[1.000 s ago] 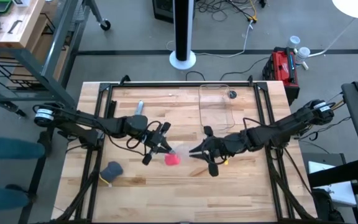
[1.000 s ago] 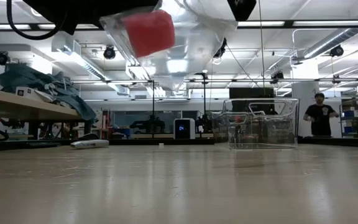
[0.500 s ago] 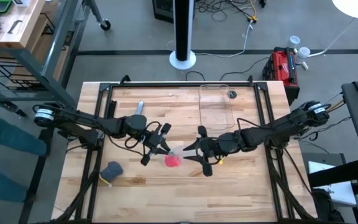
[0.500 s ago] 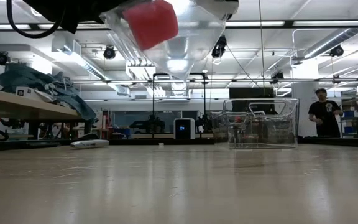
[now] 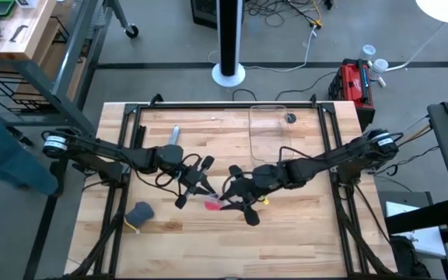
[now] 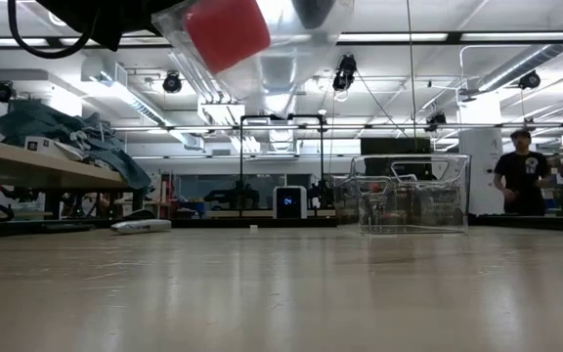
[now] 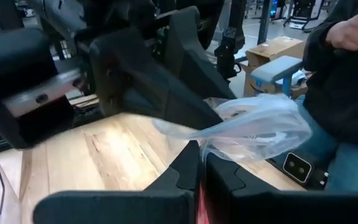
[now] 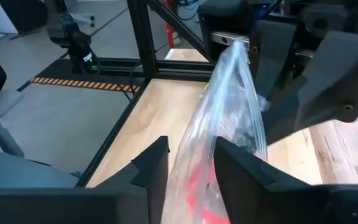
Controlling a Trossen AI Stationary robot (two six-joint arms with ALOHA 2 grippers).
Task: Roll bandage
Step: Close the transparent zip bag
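Bandage [image 6: 227,31], rolled inside the clear bag [image 8: 225,124], hangs between left gripper [image 5: 201,183], pinching the bag, and right gripper [image 5: 234,201], fingers parted around it.

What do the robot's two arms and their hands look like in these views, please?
Both arms are dark, slim and jointed, with thin black cables looping along them and pale ring markings at the shoulder joints. The left hand and the right hand each end in two black, angular, wedge-shaped fingers.
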